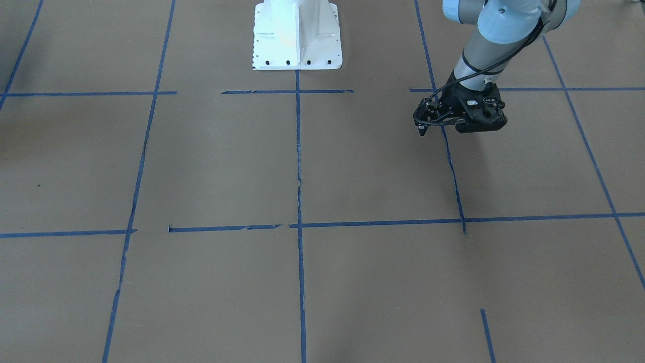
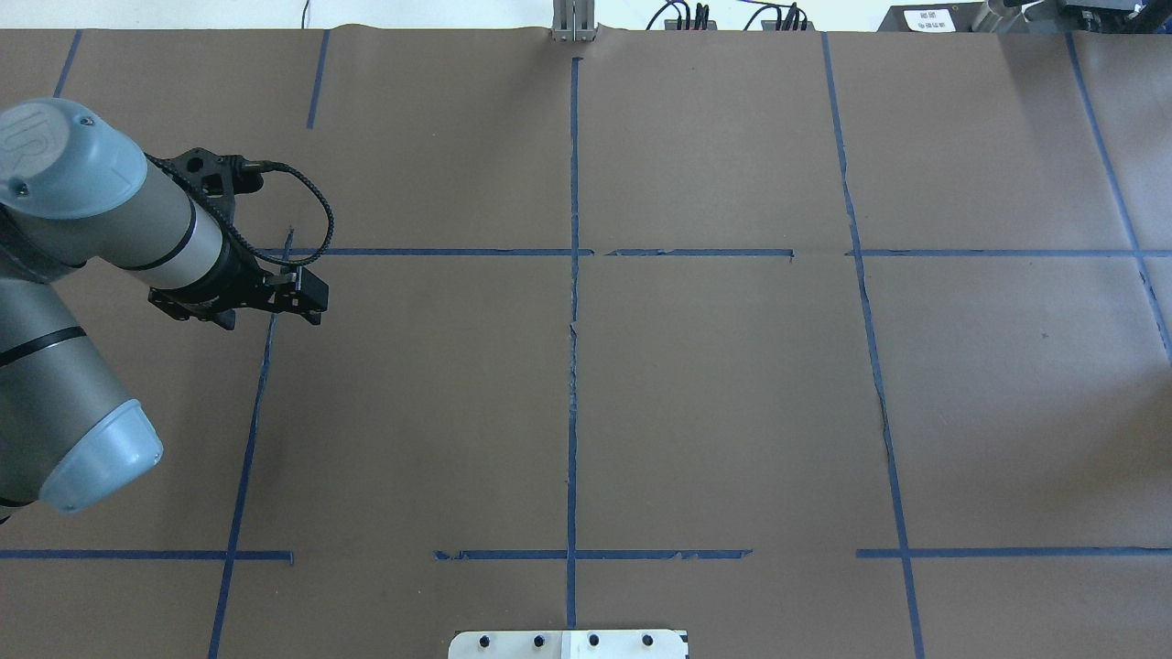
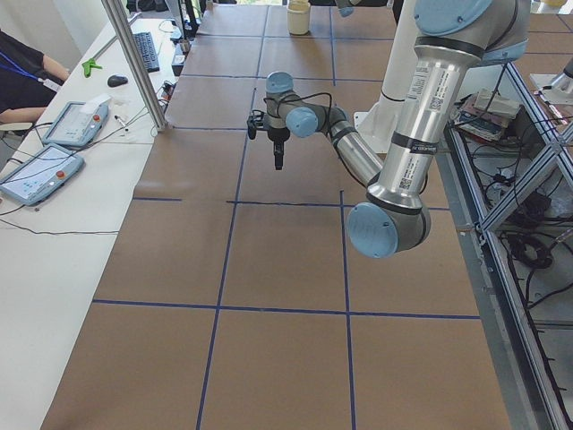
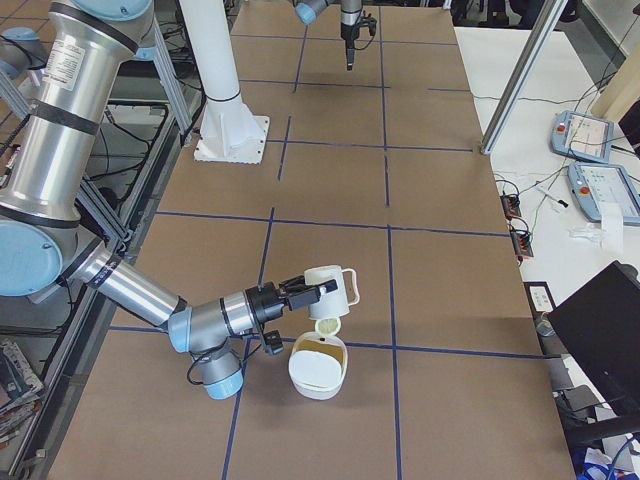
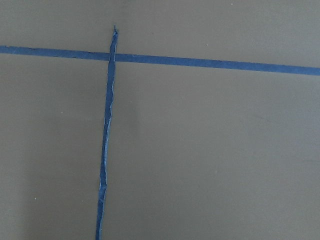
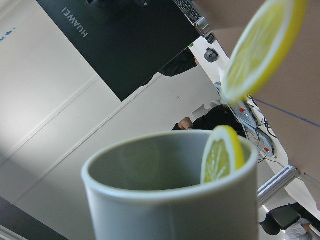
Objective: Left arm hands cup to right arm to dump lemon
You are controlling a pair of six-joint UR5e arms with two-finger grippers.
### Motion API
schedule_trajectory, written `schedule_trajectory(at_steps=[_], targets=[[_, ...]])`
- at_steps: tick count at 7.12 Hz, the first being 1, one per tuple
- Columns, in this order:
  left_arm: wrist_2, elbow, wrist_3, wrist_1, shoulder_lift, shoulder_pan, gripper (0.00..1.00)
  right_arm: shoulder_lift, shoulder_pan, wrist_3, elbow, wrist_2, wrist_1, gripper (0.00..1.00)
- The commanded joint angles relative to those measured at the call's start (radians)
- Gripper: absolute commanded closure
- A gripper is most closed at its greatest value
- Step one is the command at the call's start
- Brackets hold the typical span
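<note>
In the exterior right view the near right arm holds the white cup [image 4: 338, 285] tipped mouth-down at its gripper [image 4: 316, 291]; I cannot tell how the fingers stand. A lemon slice [image 4: 327, 326] is in the air just under the cup's mouth, above a white bowl [image 4: 318, 378] with a yellow inside. The right wrist view shows the cup's grey rim [image 6: 170, 192], one lemon slice [image 6: 222, 155] at the rim and another [image 6: 262, 45] outside it. The left gripper [image 2: 275, 295] hangs empty over the table at the far end, pointing down [image 3: 278, 163]; its fingers are not clear.
The white robot pedestal [image 1: 297, 35] stands at the table's middle edge. Brown paper with blue tape lines [image 5: 106, 150] covers the table. A side bench with teach pendants [image 4: 590, 135] and a monitor [image 4: 600, 320] runs alongside. A metal post [image 4: 520, 75] stands there.
</note>
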Motion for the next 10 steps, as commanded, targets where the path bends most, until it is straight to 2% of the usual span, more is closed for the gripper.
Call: schedule_trajectory(at_steps=[1, 4, 7, 8, 10], targets=[[0.0, 0.001, -0.001, 0.0, -0.001, 0.0, 0.0, 0.001, 0.0, 0.05, -0.002, -0.016, 0.009, 0.69], [0.0, 0.003, 0.001, 0.0, -0.001, 0.002, 0.0, 0.001, 0.0, 0.067, -0.002, -0.024, 0.008, 0.67], [0.0, 0.003, 0.001, 0.0, -0.001, 0.0, 0.0, 0.001, 0.0, 0.052, 0.001, -0.016, 0.002, 0.68], [0.0, 0.003, 0.001, 0.0, -0.001, 0.001, 0.0, -0.001, 0.0, -0.021, 0.006, -0.006, -0.001, 0.7], [0.0, 0.001, 0.001, 0.0, -0.001, 0.002, 0.0, -0.001, 0.0, -0.405, 0.004, 0.011, -0.009, 0.71]])
